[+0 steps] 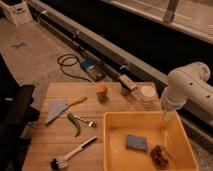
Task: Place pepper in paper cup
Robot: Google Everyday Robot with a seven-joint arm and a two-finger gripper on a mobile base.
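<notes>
One step is waiting: the grasp. The pepper [75, 124] is lying on the wooden surface [45, 150], left of the yellow tub [112, 150]. Its upper end is lying just beside the small fork [88, 121] and below the yellow-handled spatula [60, 108]. The paper cup [148, 91] is standing upright near the far edge of the surface, just behind the tub's far wall and well apart from the pepper. The tool [168, 116] is hanging at the end of the white arm [187, 85] over the tub's far right corner, spread wide and pinching nothing.

Judgement on doing it well: the arm is going to have to cross the tub leftward and come down over the pepper's thick middle. Setting the jaws across the curve rather than along it is looking best, so the slim body is not rolling out. The fork is lying close enough that a careless descent is risking a catch on its tines. Coming in from the side facing the brush [70, 155] is looking safer. Carrying high over the tub wall and lowering the pepper tip-first is suiting so narrow a cup mouth.

Hard to make out:
- The tool's outline is blending into the tub's yellow.
- Whether pepper and fork are touching cannot be told.
- The arm is running out of view at the right edge.
- The cup's inside is not showing.
</notes>
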